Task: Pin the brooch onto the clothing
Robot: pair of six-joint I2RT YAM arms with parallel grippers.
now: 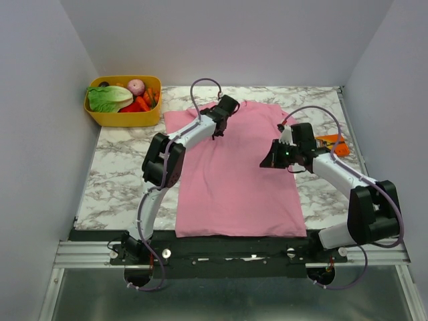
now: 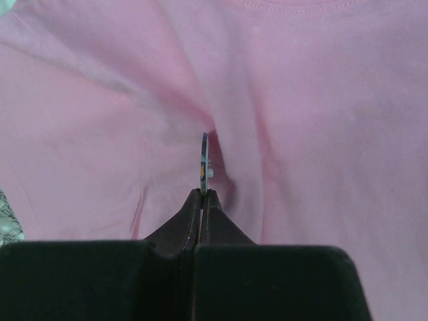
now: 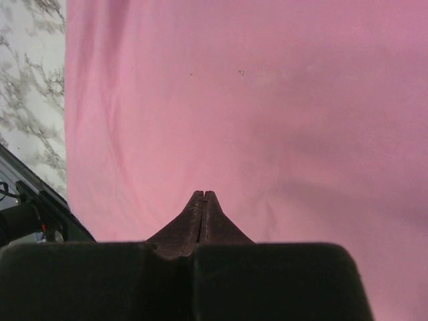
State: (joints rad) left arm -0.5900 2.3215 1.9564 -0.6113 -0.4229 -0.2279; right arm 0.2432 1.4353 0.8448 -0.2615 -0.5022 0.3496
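Pink T-shirt (image 1: pixel 234 194) lies spread across the table (image 1: pixel 114 180). Near its collar, toward the far edge, the left gripper (image 2: pixel 202 195) is clamped on the brooch (image 2: pixel 204 159), held edge-on, its long axis running straight out from the tips toward the cloth. The right gripper (image 3: pixel 202 195), closed and empty, hangs over the shirt's right side, nearer the front edge.
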